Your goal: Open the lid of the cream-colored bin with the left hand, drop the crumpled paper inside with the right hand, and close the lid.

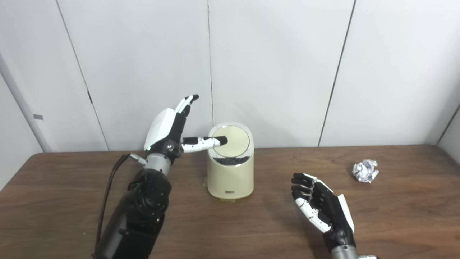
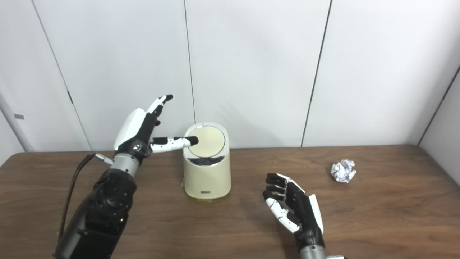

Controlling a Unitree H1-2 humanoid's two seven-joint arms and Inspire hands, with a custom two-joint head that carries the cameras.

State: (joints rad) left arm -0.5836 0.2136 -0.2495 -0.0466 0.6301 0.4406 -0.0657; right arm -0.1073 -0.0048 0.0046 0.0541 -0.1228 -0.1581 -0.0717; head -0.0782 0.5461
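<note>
one bin (image 1: 230,176), one crumpled paper (image 1: 365,170), two hands

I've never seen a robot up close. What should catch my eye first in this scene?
First, the left robot hand, raised with its thumb hovering above the round lid of the cream-colored bin at the table's middle. Then the crumpled paper, lying alone at far right. The right robot hand waits partly closed and empty, near the front edge.
</note>
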